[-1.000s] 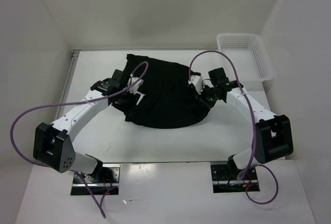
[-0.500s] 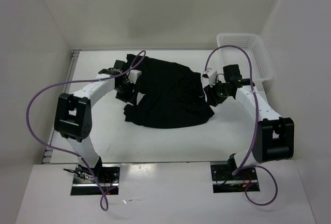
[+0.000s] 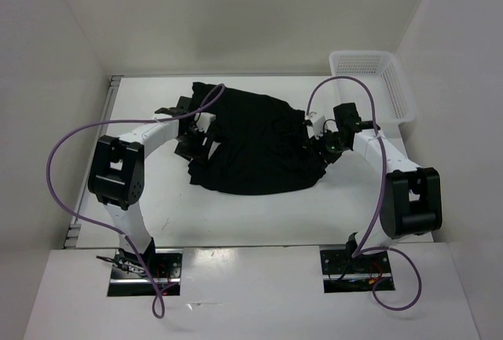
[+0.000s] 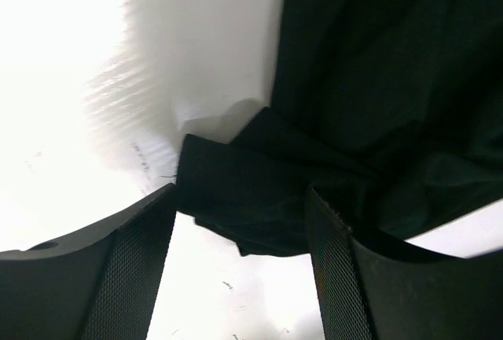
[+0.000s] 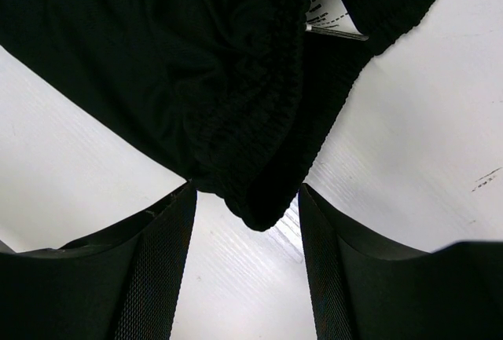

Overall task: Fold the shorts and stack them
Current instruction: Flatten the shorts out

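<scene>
The black shorts (image 3: pixel 251 148) lie crumpled in the middle of the white table. My left gripper (image 3: pixel 195 137) hovers at their left edge. In the left wrist view a folded corner of the shorts (image 4: pixel 259 199) lies between the tips of the left gripper (image 4: pixel 240 234), whose jaws stand open and apart from the cloth. My right gripper (image 3: pixel 317 145) is at the shorts' right edge. In the right wrist view, the ribbed waistband (image 5: pixel 259 120) with a white label (image 5: pixel 330 14) reaches down between the open fingers of the right gripper (image 5: pixel 245 206), unpinched.
A white mesh basket (image 3: pixel 376 81) stands at the table's back right corner. The white table (image 3: pixel 157 199) is walled on the left, back and right. Purple cables loop from both arms above the cloth.
The right gripper has opened and let go of the shorts' right edge. The left arm has swung its elbow in and up, with its gripper shifted slightly back along the left edge and opened wider.
</scene>
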Motion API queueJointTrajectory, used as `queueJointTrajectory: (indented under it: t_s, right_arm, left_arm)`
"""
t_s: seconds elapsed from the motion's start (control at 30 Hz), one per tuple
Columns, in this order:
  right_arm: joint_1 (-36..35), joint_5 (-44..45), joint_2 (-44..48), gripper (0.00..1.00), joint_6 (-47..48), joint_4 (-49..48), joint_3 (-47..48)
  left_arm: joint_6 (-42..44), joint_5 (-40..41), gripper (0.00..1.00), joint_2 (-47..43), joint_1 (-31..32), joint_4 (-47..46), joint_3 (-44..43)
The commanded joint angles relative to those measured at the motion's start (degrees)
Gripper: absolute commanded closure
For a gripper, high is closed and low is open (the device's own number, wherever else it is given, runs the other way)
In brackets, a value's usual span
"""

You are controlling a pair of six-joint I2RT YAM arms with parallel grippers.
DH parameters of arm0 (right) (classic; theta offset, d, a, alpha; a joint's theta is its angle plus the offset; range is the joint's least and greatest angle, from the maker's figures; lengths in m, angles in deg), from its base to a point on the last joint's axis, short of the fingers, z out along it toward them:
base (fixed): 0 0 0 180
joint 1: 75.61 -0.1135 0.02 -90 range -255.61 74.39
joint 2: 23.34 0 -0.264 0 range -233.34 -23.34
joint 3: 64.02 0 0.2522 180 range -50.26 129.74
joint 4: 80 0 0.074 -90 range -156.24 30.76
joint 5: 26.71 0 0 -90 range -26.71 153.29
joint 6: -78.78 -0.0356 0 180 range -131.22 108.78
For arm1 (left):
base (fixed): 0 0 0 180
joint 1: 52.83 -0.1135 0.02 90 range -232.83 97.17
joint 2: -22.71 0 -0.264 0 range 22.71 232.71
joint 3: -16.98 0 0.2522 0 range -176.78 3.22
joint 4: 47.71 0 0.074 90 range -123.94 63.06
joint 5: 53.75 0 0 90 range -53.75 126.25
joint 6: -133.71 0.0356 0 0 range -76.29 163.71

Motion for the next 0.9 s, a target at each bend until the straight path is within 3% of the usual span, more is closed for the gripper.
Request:
queueJointTrajectory:
  t_s: [0.0, 0.3, 0.5, 0.53, 0.63, 0.7, 0.73, 0.77, 0.83, 0.87]
  right_arm:
    - [-0.4, -0.9, -0.3, 0.4, 1.5, 0.1, 0.4]
    - [-0.9, -0.9, -0.3, 0.4, 2.5, 0.1, -2.0]
    - [-1.4, -0.9, -1.3, 0.4, 2.5, -0.5, -3.1]
    - [-1.4, -0.9, -1.8, 0.42, 2.5, -0.5, -3.1]
    - [-1.4, -0.9, -2.4, 0.48, 2.5, -1.0, -3.6]
    - [-1.9, -0.9, -2.4, 0.54, 2.5, -1.6, -4.4]
    - [-2.5, -0.9, -2.4, 0.58, 2.5, -2.5, -5.0]
    - [-2.6, -0.9, -2.4, 0.7, 2.5, -2.5, -5.0]
    - [-3.1, -0.9, -3.0, 0.84, 1.8, -3.9, -4.2]
    - [-3.1, -1.4, -3.0, 0.96, 1.3, -3.9, -3.3]
  left_arm:
    - [0.2, 3.3, 0.27, -1.8, -1.0, -1.0, -0.6]
    - [0.2, -0.8, 0.3, 0.5, -1.6, -1.6, 3.9]
    - [0.2, -4.9, 0.54, 1.5, -1.6, -1.6, 2.4]
    - [0.2, -4.9, 0.65, 1.5, -1.6, -1.6, 2.4]
    - [0.2, -4.3, 0.82, 2.0, -1.6, -1.6, 1.1]
    - [0.2, -2.8, 0.98, 2.0, -1.6, -2.1, 1.0]
    - [0.2, -2.2, 1.0, 2.0, -1.6, -2.6, 1.0]
    - [0.2, -1.5, 1.0, 2.0, -1.6, -2.6, 0.4]
    - [0.2, -0.5, 1.0, 1.4, -1.6, -2.6, -0.9]
    - [0.2, 1.4, 1.0, 1.4, -1.6, -3.1, -1.8]
